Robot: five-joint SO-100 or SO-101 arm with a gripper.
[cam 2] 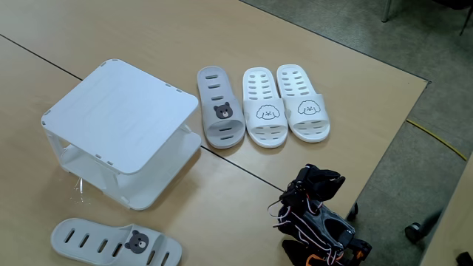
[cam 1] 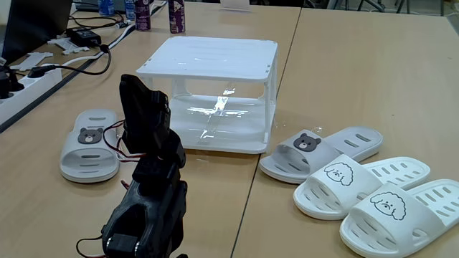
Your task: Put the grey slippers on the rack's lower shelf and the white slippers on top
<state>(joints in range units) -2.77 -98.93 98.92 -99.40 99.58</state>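
Landmark: the rack [cam 1: 208,61] [cam 2: 118,118], a small white two-tier stand on the table [cam 1: 358,64] [cam 2: 148,37]; every place below is given from it.
Top panel: slotted, flat and bare in both fixed views.
Lower shelf [cam 1: 222,125] [cam 2: 159,185]: glossy white tray under the top panel, catching glare, with nothing on it.
First grey slipper [cam 1: 90,143] [cam 2: 114,242]: flat on the table, apart from the rack on its left in a fixed view and below it in the other; bear face on the strap.
Second grey slipper [cam 1: 319,152] [cam 2: 219,107]: on the opposite side of the rack, just beside its base corner, bear strap toward the arm.
White slippers [cam 1: 362,185] [cam 2: 264,107] and [cam 1: 409,215] [cam 2: 301,100]: a pair side by side, just past the second grey slipper, on the side away from the rack; dog faces on the straps.
Arm [cam 1: 147,186] [cam 2: 318,218]: black, folded on itself near the table edge, in front of the rack and touching no slipper.
Jaws: pressed together, with nothing between them.
Background: cables, a power strip and bottles lie on the table behind the rack.
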